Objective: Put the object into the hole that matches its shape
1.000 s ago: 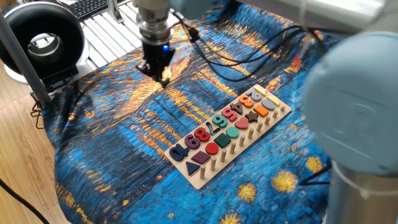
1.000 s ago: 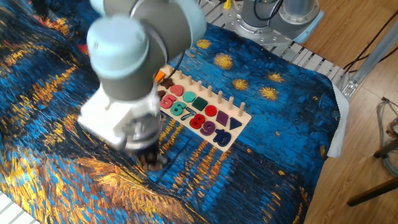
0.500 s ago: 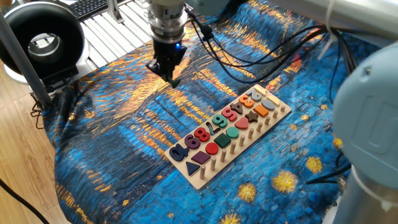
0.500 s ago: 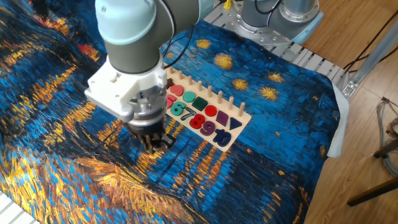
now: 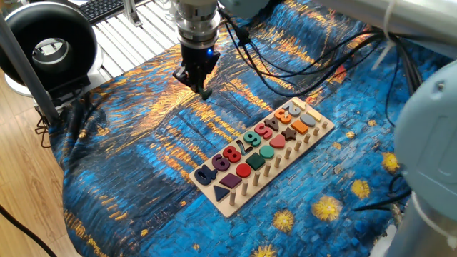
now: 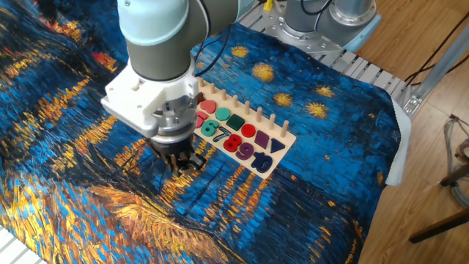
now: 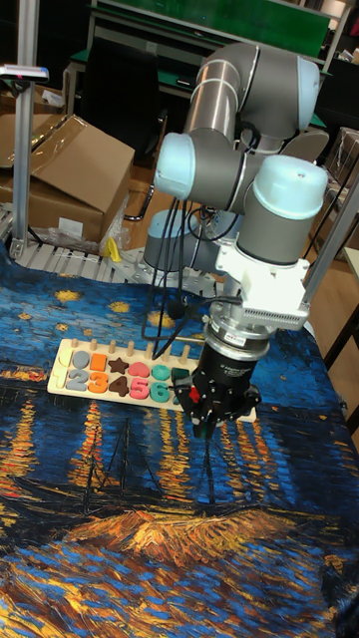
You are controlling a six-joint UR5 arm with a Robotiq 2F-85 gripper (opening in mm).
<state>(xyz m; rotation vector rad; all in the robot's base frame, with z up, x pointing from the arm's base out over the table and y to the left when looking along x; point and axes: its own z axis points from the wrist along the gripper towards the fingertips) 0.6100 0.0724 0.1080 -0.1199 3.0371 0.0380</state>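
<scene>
My gripper (image 5: pixel 203 88) hangs well above the blue cloth, left of and beyond the long light-wood puzzle board (image 5: pixel 319 130). Its fingers are shut on the object (image 5: pixel 205 93), a small dark piece that barely shows at the fingertips. The hole (image 5: pixel 249 145) is a slim pale digit cut-out between the red and green numbers, well to the right of the gripper. In the other fixed view the gripper (image 6: pixel 180 162) is close to the board's (image 6: pixel 287 137) near long edge. In the tall view the gripper (image 7: pixel 209 423) stands in front of the board's (image 7: pixel 62 367) right part and hides the hole.
Dark cables (image 5: pixel 285 64) trail over the cloth behind the board. A black ring light (image 5: pixel 48 44) stands past the table's left corner. The arm's pale grey body (image 5: pixel 435 135) fills the right side. Upright pegs (image 5: pixel 282 153) line the board's front row.
The gripper has travelled over the cloth toward the board, still shut with the dark piece at its tips. The board has not moved.
</scene>
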